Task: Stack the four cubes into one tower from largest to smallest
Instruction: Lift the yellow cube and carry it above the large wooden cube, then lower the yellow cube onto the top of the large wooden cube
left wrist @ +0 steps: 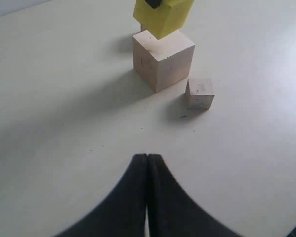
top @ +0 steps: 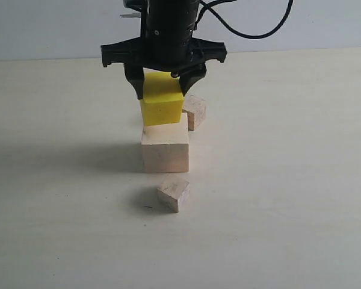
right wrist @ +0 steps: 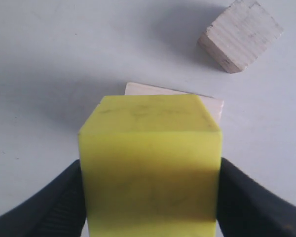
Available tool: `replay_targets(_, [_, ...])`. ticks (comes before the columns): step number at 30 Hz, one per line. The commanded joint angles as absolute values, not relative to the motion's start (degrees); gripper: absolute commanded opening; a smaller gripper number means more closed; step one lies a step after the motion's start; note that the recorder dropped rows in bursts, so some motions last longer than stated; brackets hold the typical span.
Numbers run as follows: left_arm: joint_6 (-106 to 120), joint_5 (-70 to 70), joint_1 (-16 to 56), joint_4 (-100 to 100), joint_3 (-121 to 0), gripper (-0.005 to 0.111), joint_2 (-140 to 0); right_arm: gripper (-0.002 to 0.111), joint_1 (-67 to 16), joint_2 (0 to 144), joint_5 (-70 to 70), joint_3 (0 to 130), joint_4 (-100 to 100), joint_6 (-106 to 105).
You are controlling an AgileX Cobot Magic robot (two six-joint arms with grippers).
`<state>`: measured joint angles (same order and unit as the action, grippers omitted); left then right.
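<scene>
My right gripper (top: 162, 81) is shut on the bright yellow cube (top: 161, 100), which sits at or just above the top of the large pale wooden cube (top: 165, 147); contact cannot be judged. In the right wrist view the yellow cube (right wrist: 150, 168) fills the space between the black fingers (right wrist: 44, 207) and hides most of the large cube (right wrist: 207, 101). One small wooden cube (top: 174, 192) lies in front of the stack, another (top: 195, 112) behind it to the right. My left gripper (left wrist: 147, 157) is shut on nothing, high over the table, facing the large cube (left wrist: 163, 59) and a small cube (left wrist: 200, 93).
The pale tabletop (top: 289, 180) spreads wide on both sides of the cubes. A black cable (top: 253, 33) loops from the right arm against the light back wall.
</scene>
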<state>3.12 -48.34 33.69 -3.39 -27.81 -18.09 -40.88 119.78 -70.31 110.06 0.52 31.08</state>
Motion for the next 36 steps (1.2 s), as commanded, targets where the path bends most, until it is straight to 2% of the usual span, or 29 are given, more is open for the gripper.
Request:
replay_targets(1, [2.8,-47.7,34.0,-3.7,-27.4,0.000,-17.9,0.000,-40.9,119.6,-70.0,109.5,-0.6,31.6])
replay_targets(15, [2.8,-47.7,34.0,-3.7,-27.4,0.000,-17.9,0.000,-36.2,112.9,-70.0,105.3,-1.0,31.5])
replay_targets(36, [2.8,-47.7,34.0,-3.7,-27.4,0.000,-17.9,0.000,-36.1,115.9,-70.0,103.7,-5.8,33.2])
